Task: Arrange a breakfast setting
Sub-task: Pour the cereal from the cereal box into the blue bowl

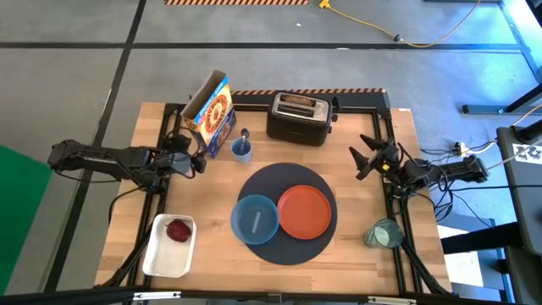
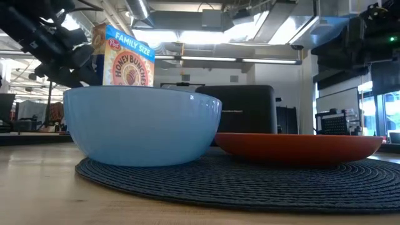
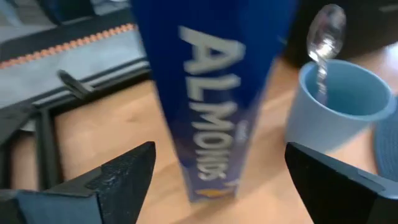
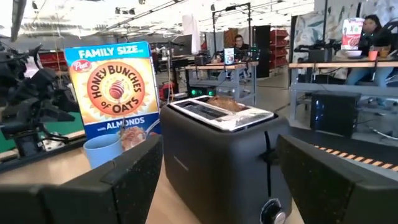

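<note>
The round placemat (image 1: 284, 213) fills the lower centre, holding the blue bowl (image 1: 255, 219) and orange plate (image 1: 304, 211) side by side. Bare wood surrounds it. The left gripper (image 1: 191, 158) gapes wide at centre left beside the cereal box (image 1: 212, 108); the right gripper (image 1: 366, 158) gapes empty near the toaster (image 1: 298, 117).

My wooden table (image 1: 216, 182), carrying dark round placemat (image 1: 267, 250), cereal box (image 1: 212, 110), black toaster (image 1: 298, 117), blue cup (image 1: 241, 149) with spoon (image 1: 245, 135), white tray (image 1: 161, 254), teal glass (image 1: 383, 234) near right edge

Both pincers, left (image 1: 196, 161) and right (image 1: 366, 158), gape open.
</note>
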You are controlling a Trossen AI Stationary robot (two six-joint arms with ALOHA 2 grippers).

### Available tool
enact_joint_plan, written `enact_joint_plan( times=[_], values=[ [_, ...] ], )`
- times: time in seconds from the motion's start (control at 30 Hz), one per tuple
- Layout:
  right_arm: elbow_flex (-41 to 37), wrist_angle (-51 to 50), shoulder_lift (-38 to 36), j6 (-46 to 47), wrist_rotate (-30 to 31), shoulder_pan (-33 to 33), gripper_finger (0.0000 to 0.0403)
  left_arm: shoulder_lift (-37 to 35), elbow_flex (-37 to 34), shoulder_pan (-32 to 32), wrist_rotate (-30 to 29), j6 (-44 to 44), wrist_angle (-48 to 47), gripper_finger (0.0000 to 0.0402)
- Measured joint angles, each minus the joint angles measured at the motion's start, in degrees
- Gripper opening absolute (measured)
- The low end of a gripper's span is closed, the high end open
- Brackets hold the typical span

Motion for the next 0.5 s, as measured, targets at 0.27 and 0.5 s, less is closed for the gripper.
enact_joint_plan(
  times=[0.27,0.5],
  values=[
    [2.73,0.52,6.19,-0.96,1.14,-0.02,0.0303,0.53,0.00,4.16,0.16,0.45,1.59,0.0361],
    [2.71,1.96,11.28,1.72,1.62,-0.07,0.0303,3.51,0.00,4.98,3.14,0.45,4.01,0.0365]
  ],
)
